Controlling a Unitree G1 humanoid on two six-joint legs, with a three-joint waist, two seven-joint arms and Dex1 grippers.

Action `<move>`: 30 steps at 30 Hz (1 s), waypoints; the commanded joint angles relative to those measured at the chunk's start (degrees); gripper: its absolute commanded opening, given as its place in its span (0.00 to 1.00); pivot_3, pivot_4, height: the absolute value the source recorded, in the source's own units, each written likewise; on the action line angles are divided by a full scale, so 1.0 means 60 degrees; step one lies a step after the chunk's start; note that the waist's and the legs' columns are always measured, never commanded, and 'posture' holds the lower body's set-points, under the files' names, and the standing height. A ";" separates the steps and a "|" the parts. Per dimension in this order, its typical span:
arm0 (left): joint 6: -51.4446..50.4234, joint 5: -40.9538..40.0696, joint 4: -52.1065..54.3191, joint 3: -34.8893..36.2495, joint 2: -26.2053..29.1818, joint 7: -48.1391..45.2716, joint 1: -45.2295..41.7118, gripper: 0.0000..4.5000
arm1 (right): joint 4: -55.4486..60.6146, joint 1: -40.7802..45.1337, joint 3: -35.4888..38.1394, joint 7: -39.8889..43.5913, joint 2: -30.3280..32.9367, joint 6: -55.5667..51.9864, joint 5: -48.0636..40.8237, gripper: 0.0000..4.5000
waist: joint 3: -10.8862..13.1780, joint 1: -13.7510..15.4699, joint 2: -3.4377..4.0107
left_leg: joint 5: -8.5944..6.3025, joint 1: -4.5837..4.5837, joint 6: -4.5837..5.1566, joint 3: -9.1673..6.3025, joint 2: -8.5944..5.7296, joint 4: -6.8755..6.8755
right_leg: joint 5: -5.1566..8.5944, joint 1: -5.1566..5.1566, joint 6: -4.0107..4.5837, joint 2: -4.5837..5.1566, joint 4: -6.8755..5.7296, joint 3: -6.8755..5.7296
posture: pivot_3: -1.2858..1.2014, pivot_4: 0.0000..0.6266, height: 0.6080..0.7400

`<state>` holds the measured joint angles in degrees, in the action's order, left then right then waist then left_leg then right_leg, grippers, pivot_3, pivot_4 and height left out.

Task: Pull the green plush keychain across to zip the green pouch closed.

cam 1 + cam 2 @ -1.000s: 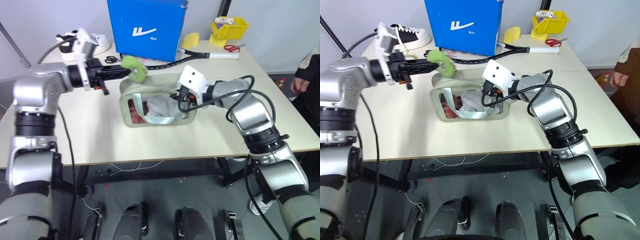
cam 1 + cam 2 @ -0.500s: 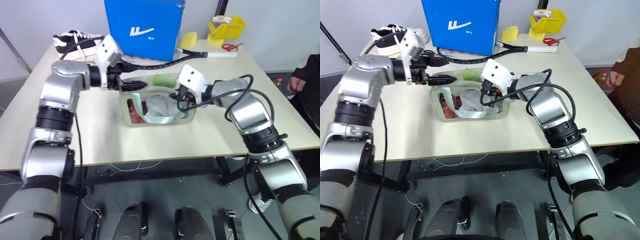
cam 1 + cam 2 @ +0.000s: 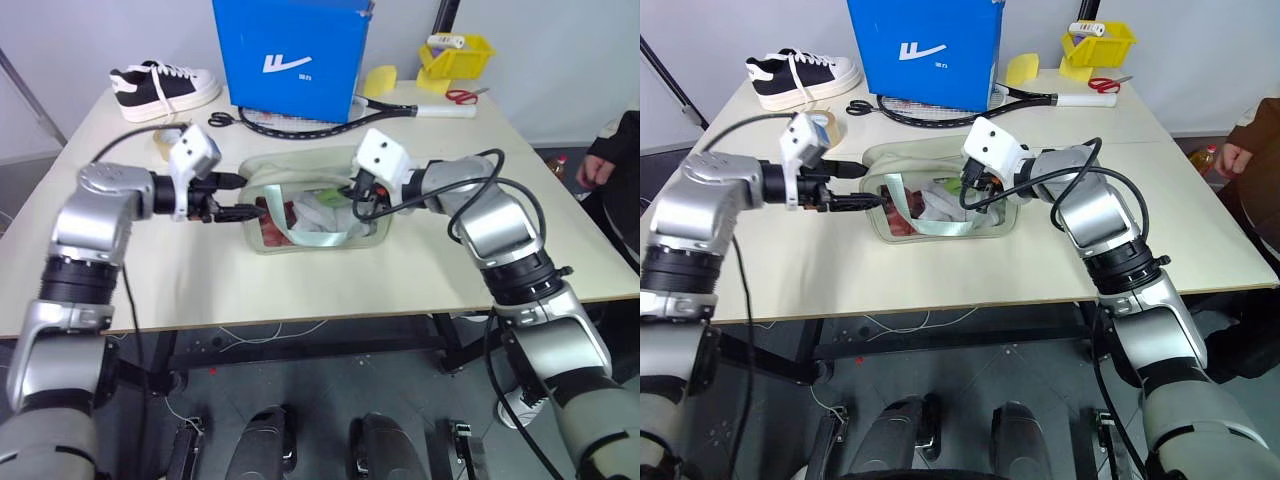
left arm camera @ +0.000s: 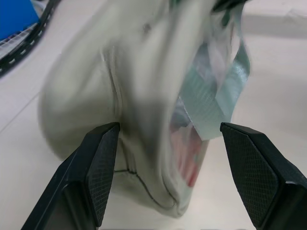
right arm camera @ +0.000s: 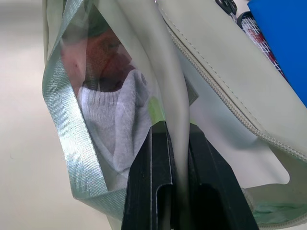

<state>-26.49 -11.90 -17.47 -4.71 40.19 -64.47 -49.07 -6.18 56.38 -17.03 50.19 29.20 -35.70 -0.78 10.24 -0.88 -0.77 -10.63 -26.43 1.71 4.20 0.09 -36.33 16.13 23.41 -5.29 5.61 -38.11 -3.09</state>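
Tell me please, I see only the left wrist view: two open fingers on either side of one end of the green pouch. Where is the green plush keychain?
Observer: The green plush keychain shows at the top of the green pouch, close beside the right gripper and apart from the left gripper.
Operator: Does the right gripper hold something?
Observer: Yes, it is shut on the pouch's fabric edge, not on the keychain.
Operator: Is anybody near the table?
Observer: A person's hand shows past the table's edge on the robot's right.
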 commanded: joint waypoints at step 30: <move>0.0695 -0.0432 -0.0680 0.0557 0.0009 -0.0327 -0.0244 0.00 | -0.1711 0.2070 0.0992 0.1226 0.1214 -0.0623 -0.1137 0.82 | 0.0000 -0.0044 0.0001 | -0.0005 0.0003 0.0005 0.0009 0.0005 0.0013 | -0.0007 0.0010 0.0005 0.0022 0.0006 0.0003 | 0.52 0.24 1.00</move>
<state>-23.18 -13.63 -22.69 -3.00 39.40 -65.94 -49.88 -14.40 66.57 -10.98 58.16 37.52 -42.38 -8.37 10.24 -1.14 -0.77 -10.66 -26.42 1.74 4.26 0.12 -36.24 16.09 23.48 -5.26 5.74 -38.08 -3.07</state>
